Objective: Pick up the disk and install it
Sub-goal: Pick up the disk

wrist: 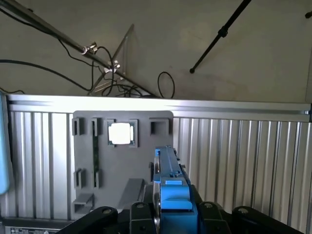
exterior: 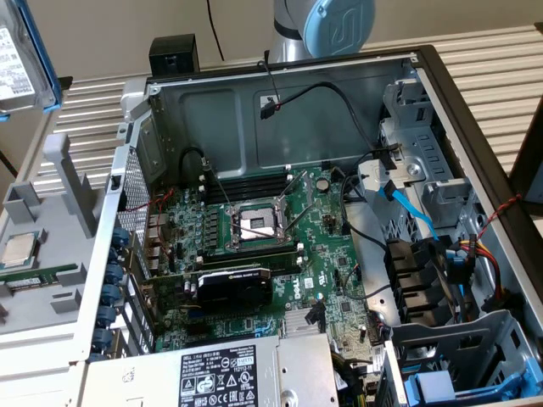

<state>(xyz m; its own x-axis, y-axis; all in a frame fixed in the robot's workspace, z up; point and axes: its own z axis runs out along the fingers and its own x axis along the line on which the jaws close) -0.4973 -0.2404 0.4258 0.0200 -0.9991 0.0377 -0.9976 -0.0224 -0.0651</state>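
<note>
Disk [wrist: 168,170], pinched on edge by the gripper [wrist: 173,210], runs lengthwise straight out from the jaws.

On the tabletop [exterior: 475,59], toward the exterior view's right: open computer case [exterior: 254,93]. On the case floor: motherboard [exterior: 331,246], with CPU socket [exterior: 257,225] at its middle and graphics card [exterior: 233,284] just before the socket, toward the near edge. At the near edge of the case, before the graphics card: power supply [exterior: 221,373]. Along the case wall at the exterior view's right: drive bays [exterior: 424,178]. Just beside the case, by the tabletop's edge on the exterior view's left: holder [exterior: 34,220], with CPU chip [exterior: 21,248] in one pocket and memory stick [exterior: 34,275] in a slot just beside it. Above the holder, off the tabletop: the disk [exterior: 17,59], clamped between the fingers of the claw [wrist: 173,212].
</note>
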